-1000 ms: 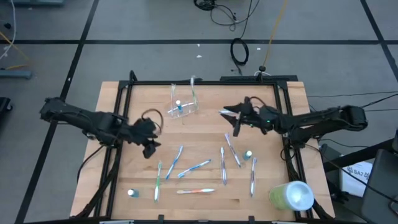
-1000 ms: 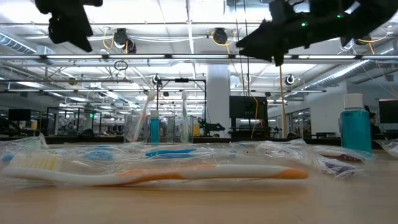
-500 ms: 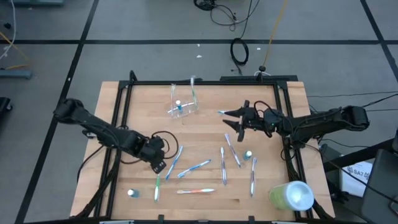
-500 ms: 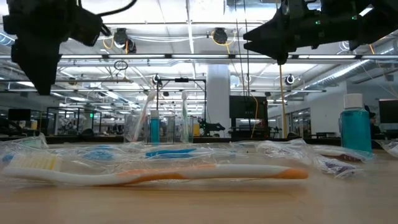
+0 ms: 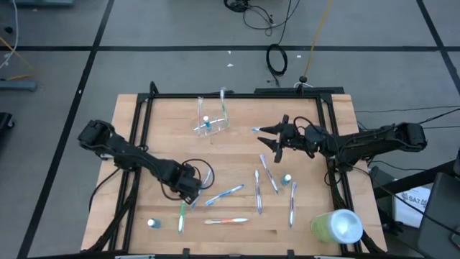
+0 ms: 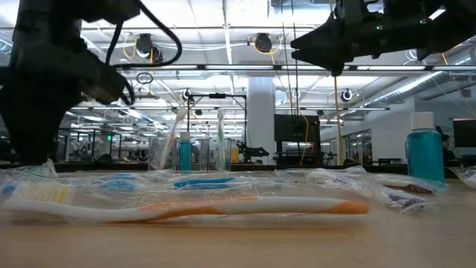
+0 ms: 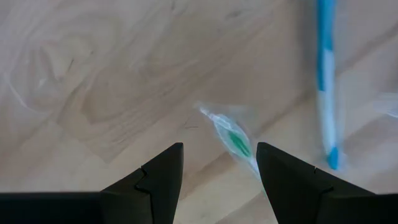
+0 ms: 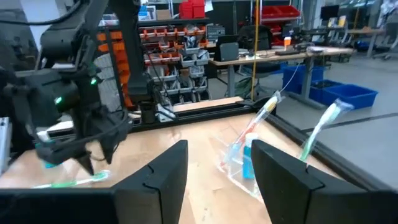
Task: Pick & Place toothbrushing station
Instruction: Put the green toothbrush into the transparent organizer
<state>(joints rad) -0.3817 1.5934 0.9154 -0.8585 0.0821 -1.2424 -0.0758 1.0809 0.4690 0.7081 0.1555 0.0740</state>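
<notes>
- Left gripper point(image 5: 192, 191): low over the bench point(image 5: 237, 155) at about 7 o'clock from bench centre, fingers point(image 7: 163, 180) apart, nothing between them.
- Left wrist view: a wrapped green brush point(image 7: 233, 139) lies on the wood just ahead of the gap between the fingers; a blue brush point(image 7: 326, 81) lies farther out, apart from it.
- High view: the same green brush point(image 5: 182, 215) runs from the left gripper toward 6 o'clock; a blue brush point(image 5: 203, 184) lies just beside the gripper at its 2 o'clock side.
- Right gripper point(image 5: 269, 137): at about 2 o'clock from bench centre, fingers point(image 8: 158, 171) apart and empty. In the low view it point(image 6: 309, 45) hangs well above the bench.
- Cup point(image 5: 213, 119): clear, at 12 o'clock on the bench, tilted, with a few brushes and a small blue item inside. Right wrist view shows it point(image 8: 245, 162) ahead of that gripper, an orange and a green brush sticking out.
- Loose brushes are scattered across the near half of the bench: an orange-and-white one point(image 5: 226, 221) at 6 o'clock, several blue ones point(image 5: 257, 188) between centre and 4 o'clock.
- Small white-capped tubes: one point(image 5: 152, 223) at 7 o'clock, one point(image 5: 286, 178) at 4 o'clock.
- Lime-green cylinder point(image 5: 335, 226) with a white end lies at the 5 o'clock corner.
- Low view: the orange-and-white brush point(image 6: 193, 209) lies wrapped across the foreground.
</notes>
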